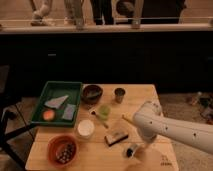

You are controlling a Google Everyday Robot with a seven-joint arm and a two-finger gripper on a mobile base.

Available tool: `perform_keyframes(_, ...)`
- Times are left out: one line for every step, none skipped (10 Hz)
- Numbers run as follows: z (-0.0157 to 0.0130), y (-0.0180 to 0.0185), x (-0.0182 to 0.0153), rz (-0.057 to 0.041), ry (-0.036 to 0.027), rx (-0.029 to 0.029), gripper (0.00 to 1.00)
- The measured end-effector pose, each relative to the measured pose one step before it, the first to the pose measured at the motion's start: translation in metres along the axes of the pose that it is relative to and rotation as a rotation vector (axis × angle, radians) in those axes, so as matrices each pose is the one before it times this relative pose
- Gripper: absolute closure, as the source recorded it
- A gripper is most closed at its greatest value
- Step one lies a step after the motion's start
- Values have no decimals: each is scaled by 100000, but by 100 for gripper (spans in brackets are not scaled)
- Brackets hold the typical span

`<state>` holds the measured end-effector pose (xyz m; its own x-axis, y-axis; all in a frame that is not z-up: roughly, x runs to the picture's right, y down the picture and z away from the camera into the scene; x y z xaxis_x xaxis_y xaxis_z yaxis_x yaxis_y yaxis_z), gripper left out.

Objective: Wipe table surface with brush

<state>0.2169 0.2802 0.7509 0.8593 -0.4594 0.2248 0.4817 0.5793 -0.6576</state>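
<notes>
The claw (140,148) hangs low over the front right of the surface (100,159), holding the brush (130,150). The white arm (172,131) bars the right edge. A bare strip runs along the front between the orange bowl (63,149) and the brush. The wood-topped block (116,137), white cup (85,128) and green cup (104,111) crowd the middle; the green tray (50,86) fills the far left. Bare wood shows right of the dark cup (119,94).

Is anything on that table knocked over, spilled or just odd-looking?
Nothing looks spilled or broken. The brush is held in the gripper near the front edge. The dark cup stands upright.
</notes>
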Motion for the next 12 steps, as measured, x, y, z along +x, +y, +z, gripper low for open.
perform_keyframes(154,-116,311,529,1002,-456,99)
perform_keyframes(172,-89,242,373,401,-411,99)
perform_keyframes(482,36,265,607,-168,-796,99)
perform_keyframes(493,173,283,467,-59,-980,99)
perform_keyframes(278,-30,103,-200,118,-888,99)
perform_keyframes(261,41,17,-273,43,-848,99)
perform_keyframes(335,271,201,190,183,-1467,99)
perform_keyframes(279,425,351,500,488,-1584,99)
perform_keyframes(186,267,370,651,588,-1195,99)
perform_keyframes(209,324,709,1141,1422,-1518,99)
perform_keyframes(190,316,1076,1790,2962,-1925,99)
perform_keyframes(6,-51,573,873,1594,-827,99)
